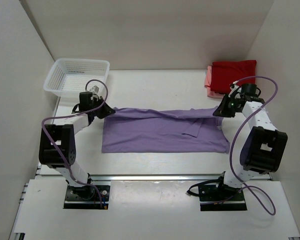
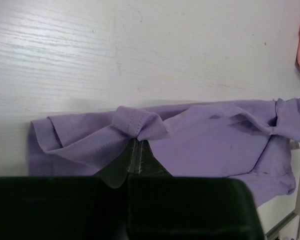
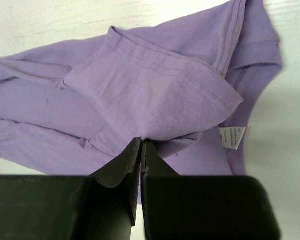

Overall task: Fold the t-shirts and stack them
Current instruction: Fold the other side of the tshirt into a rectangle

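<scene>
Two black gripper bodies fill the bottom of the wrist views, so I'll start there. The left gripper [image 2: 135, 145] has its fingers pinched tight on a bunched bit of hem. The right gripper [image 3: 141, 142] is clamped just as tight on a fold of cloth at the other end.

Biggest to smallest from there:
- One white table [image 1: 160, 90] with two arms bolted at its near edge.
- Three shirts in total. The lavender t-shirt [image 1: 160, 132] is stretched sideways across the middle of the table. Each gripper has one end of its far edge, and the near part lies flat.
- One white lattice basket [image 1: 82, 60] sits in the far left corner, well apart from the shirts.
- The red t-shirt [image 1: 234, 75] is folded in the far right corner.
- The salmon pink t-shirt [image 1: 208, 82] is under the red one. Only an edge sticks out, so it's probably folded too, but I can't be sure.
- One small white label [image 3: 232, 136] hangs just beside the right gripper's pinch.
</scene>
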Robot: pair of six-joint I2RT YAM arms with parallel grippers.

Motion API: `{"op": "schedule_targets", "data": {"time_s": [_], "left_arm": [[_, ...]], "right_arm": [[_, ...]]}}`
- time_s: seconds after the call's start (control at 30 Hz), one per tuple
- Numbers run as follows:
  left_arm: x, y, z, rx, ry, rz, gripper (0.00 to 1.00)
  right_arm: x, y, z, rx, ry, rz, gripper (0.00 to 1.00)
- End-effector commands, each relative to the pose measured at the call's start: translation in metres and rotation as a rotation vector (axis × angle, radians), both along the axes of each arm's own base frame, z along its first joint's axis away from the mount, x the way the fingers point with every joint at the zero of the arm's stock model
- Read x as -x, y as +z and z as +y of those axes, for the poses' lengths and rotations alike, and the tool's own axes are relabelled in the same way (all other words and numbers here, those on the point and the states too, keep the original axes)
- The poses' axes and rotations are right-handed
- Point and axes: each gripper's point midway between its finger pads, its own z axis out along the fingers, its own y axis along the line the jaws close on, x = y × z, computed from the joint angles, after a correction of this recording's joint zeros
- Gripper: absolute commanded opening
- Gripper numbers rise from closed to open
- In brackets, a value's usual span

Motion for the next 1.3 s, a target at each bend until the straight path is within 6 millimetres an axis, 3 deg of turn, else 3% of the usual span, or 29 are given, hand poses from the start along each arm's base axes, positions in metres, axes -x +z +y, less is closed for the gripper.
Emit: {"op": "schedule_targets", "data": {"time_s": [0.0, 0.2, 0.27, 0.3, 0.67, 0.7, 0.97, 1.27], "left_arm": [[-0.004, 0.04, -0.003, 0.06, -0.016, -0.138, 0.0], [0.005, 0.048, -0.008, 0.09, -0.031, -0.187, 0.0], [0.011, 0.042, -0.008, 0.106, -0.026, -0.172, 0.01], [0.011, 0.049, -0.01, 0.113, -0.03, -0.195, 0.02], [0.028, 0.031, -0.008, 0.11, -0.016, -0.176, 0.03], [0.026, 0.031, 0.002, 0.104, 0.007, -0.179, 0.04], [0.031, 0.03, 0.01, 0.094, 0.034, -0.178, 0.02], [0.044, 0.02, 0.008, 0.091, 0.039, -0.154, 0.05]], "right_arm": [[-0.001, 0.018, 0.0, 0.033, 0.023, -0.093, 0.0], [0.013, 0.015, -0.001, 0.049, 0.005, -0.09, 0.0], [0.017, 0.011, 0.0, 0.057, 0.005, -0.082, 0.0], [0.016, 0.013, 0.001, 0.057, 0.006, -0.088, 0.0], [0.041, 0.004, 0.0, 0.089, -0.009, -0.082, 0.0], [0.045, 0.0, -0.001, 0.095, -0.014, -0.072, 0.0], [0.052, 0.001, -0.015, 0.162, -0.081, -0.064, 0.0], [0.063, -0.004, -0.009, 0.159, -0.083, -0.05, 0.0]]}}
